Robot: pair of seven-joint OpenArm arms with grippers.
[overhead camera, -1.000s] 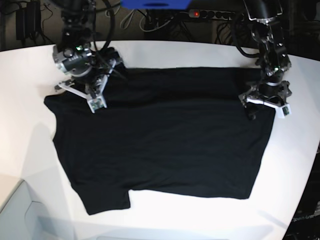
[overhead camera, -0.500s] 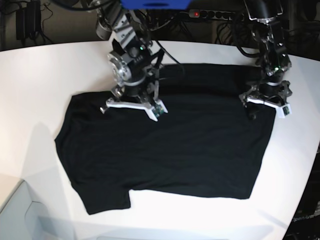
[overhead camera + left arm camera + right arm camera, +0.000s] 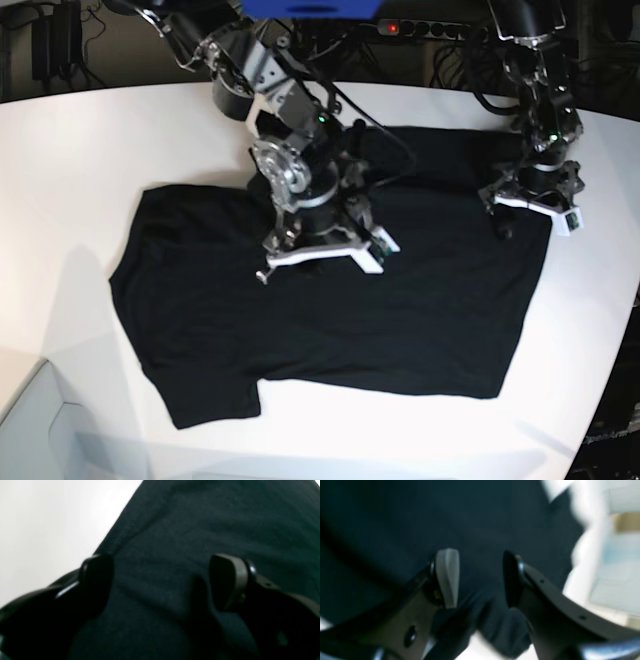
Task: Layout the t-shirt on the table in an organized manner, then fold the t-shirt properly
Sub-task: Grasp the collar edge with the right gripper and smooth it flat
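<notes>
Your t-shirt (image 3: 400, 310) lies plain side up on the white table (image 3: 80, 160), mostly spread, one long edge doubled over mid-fold; smoothing and further folds appear to remain. Your right hand (image 3: 322, 258) hovers mid-shirt, fingers apart; your left hand (image 3: 532, 207) hovers low over the corner, fingers apart. Cables clutter the dark background.

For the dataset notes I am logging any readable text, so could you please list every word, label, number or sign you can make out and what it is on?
None can be read in any view.
The t-shirt shows only plain black cloth, with no print or label visible.
The table is bare white, unmarked.
Both wrist views are blurred; the right gripper and left gripper show no lettering.
The blue object at the top edge shows no text.
</notes>
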